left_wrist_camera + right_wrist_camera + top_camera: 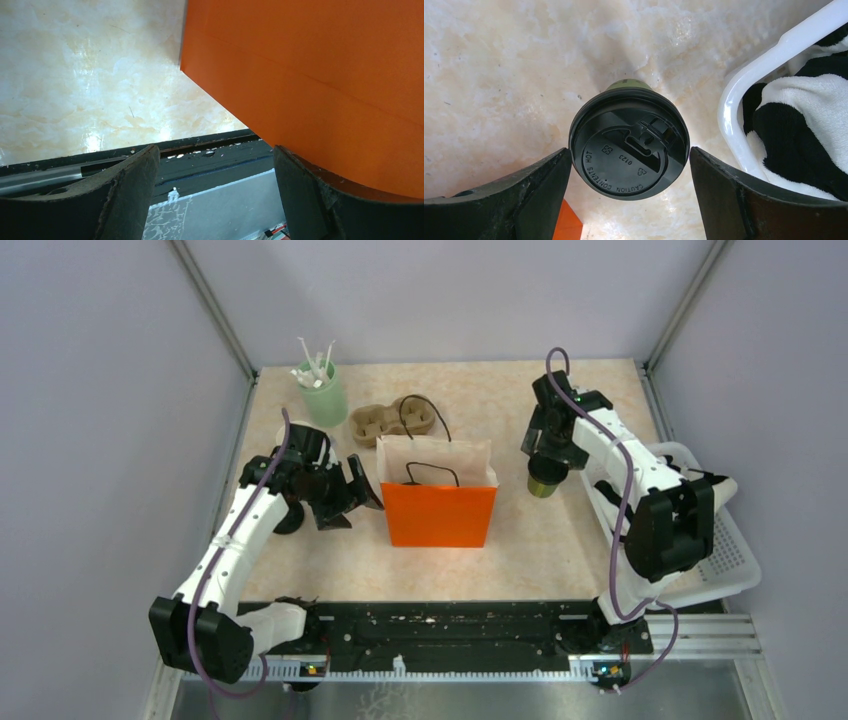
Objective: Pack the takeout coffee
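The takeout coffee [543,483] stands upright on the table, right of the orange paper bag [440,512]. In the right wrist view its round black lid [629,145] fills the middle, with a sliver of olive-green cup [626,84] showing behind it. My right gripper [630,151] is open and straddles the lid, one finger on each side with narrow gaps. From above, the right gripper [548,465] sits right over the cup. My left gripper [365,490] is open and empty at the bag's left side. The bag's orange wall [310,75] lies against its right finger [305,195].
A pale-green cup of white sticks [322,390] and a cardboard cup carrier [388,420] stand behind the bag. A white basket [735,570] holding black-and-white cloth [804,115] sits close to the right of the coffee. The bag's black handles [432,472] rise at its open top.
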You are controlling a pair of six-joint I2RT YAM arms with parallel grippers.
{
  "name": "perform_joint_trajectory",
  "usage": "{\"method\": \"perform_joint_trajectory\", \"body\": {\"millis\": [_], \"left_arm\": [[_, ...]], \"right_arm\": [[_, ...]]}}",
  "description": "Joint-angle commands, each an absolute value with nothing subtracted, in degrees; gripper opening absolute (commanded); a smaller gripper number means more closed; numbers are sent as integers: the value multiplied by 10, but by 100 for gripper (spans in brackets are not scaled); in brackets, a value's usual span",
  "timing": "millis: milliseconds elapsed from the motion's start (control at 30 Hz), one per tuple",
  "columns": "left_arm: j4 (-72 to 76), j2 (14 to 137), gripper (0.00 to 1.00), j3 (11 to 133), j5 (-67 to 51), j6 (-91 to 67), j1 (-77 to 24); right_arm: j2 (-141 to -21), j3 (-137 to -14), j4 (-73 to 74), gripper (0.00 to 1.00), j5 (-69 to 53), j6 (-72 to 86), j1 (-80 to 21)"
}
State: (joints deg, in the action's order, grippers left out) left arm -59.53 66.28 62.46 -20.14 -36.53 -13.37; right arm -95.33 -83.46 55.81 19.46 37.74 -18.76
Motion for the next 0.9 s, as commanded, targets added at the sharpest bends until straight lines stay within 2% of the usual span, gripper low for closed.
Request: {"method": "perform_joint_trajectory", "body": {"millis": [0, 667, 867], "left_arm": [[-579, 656, 90, 636, -210, -366, -134], [-589, 648, 90, 641, -206, -363, -134], [-610, 645, 90, 669, -198, -355, -134]], "right_arm": [[-952, -825, 545, 87, 199, 386, -193], [-935, -796, 522, 85, 193, 386, -193], [-920, -791, 513, 77, 189, 359, -193]]}}
